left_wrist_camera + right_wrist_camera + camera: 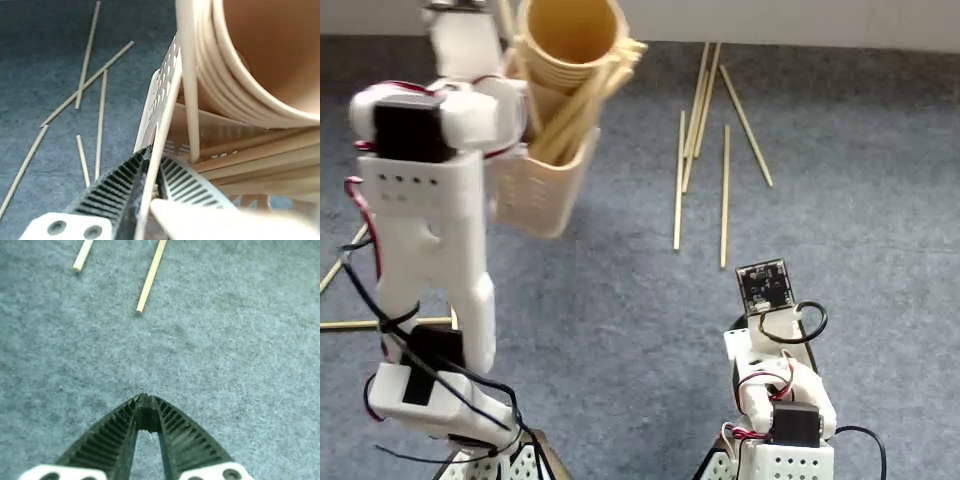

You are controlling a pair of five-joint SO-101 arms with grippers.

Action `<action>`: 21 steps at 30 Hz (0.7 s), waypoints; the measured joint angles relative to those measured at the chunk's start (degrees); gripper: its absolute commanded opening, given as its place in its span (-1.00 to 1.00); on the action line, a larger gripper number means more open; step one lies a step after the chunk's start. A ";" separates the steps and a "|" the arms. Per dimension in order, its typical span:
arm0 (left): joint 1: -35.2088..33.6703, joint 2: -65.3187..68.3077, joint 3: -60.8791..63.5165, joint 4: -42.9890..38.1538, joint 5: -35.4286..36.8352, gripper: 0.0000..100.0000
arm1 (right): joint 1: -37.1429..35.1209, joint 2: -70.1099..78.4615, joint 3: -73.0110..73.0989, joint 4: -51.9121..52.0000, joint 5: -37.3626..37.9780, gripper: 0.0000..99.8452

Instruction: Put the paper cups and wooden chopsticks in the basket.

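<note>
Pinching the rim of the cream perforated plastic basket [159, 95], the left hand [149, 160] has its jaws pressed onto that thin edge. The basket [545, 190] is held up in the air over the far left of the grey carpeted tabletop [880, 200], just beside the left arm. A stack of tan paper cups [570, 40] stands inside it, mouth open upward. Several pale wooden chopsticks [575, 105] lean in the basket against the cups. Loose wooden chopsticks [679, 180] lie on the tabletop to the right of the basket, well apart from it. Two more chopsticks [380, 323] lie at the left edge. The right hand [146, 405] is at the near right, jaws pressed together on nothing, above bare carpet. Two chopstick ends [150, 277] lie just beyond it.
</note>
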 measured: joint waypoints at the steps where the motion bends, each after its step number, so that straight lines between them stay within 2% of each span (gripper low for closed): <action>1: 1.32 0.00 0.88 0.00 0.26 -0.99 | 0.00 0.00 0.00 0.00 0.00 -0.98; 6: 2.46 0.00 12.66 -1.05 0.00 -0.99 | 0.00 0.00 0.00 0.00 0.00 -0.98; 15: 2.02 -1.23 44.40 -21.89 -3.52 -0.99 | 0.00 0.00 0.00 0.00 0.00 -0.98; 21: 5.19 -1.58 51.78 -25.32 -2.20 -0.99 | 0.00 0.00 0.00 0.00 0.00 -0.98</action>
